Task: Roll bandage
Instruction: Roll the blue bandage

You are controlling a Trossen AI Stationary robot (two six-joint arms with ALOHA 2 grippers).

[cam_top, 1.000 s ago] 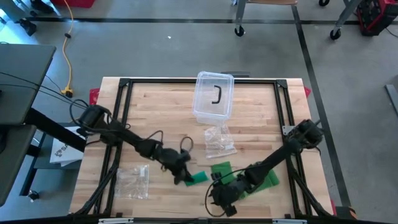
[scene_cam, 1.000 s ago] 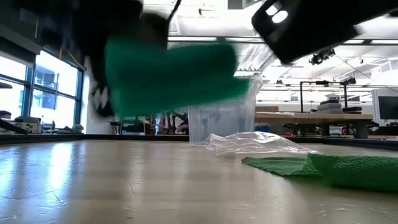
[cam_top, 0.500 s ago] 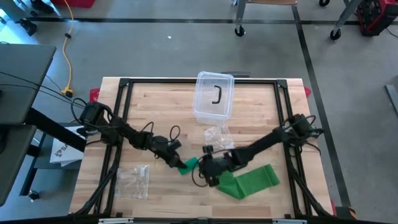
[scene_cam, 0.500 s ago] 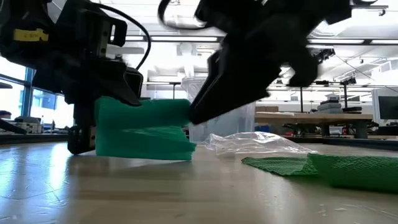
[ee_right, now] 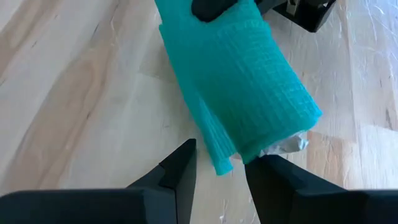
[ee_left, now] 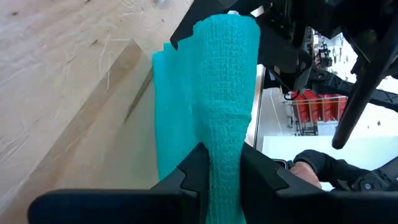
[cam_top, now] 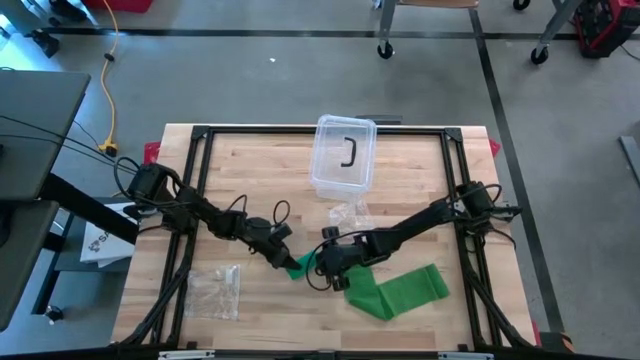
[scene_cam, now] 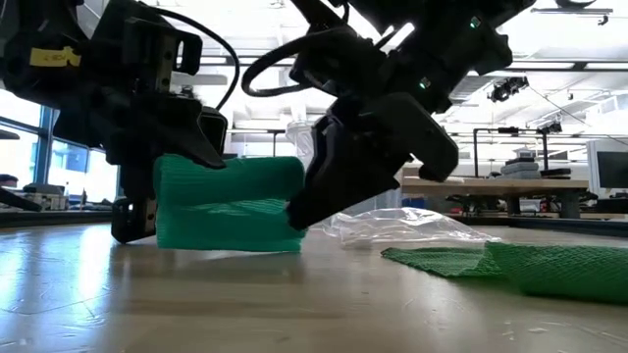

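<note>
The green mesh bandage is partly rolled. Its roll (cam_top: 302, 266) lies near the middle of the table, and a separate flat green bandage lies spread on the wood toward the right. My left gripper (cam_top: 287, 262) comes from the table's left and is shut on the roll (ee_left: 217, 93). My right gripper (cam_top: 326, 266) comes from the right and is open at the roll's other end (ee_right: 242, 87). Its fingers (ee_right: 181, 169) stand on either side of the roll's lower corner (ee_right: 222, 165); whether they touch it, I cannot tell. My left gripper pinches the roll's left end (ee_left: 222, 163) between its two fingers. The fingers slant down from the table's left and lie along the roll. The roll lies about level, its underside (scene_cam: 231, 245) on the table.
A clear plastic box (cam_top: 345, 152) stands at the far middle. One crumpled clear bag (cam_top: 352, 222) lies just beyond the grippers, and another (cam_top: 215, 290) lies near the front left. Black frame rails (cam_top: 200, 170) run along the table's edges.
My left gripper has carried the roll down from the air onto the table and a little toward the far edge, rolling its wrist. My right gripper has swung from near the front edge toward the far left, up to the roll's right end.
</note>
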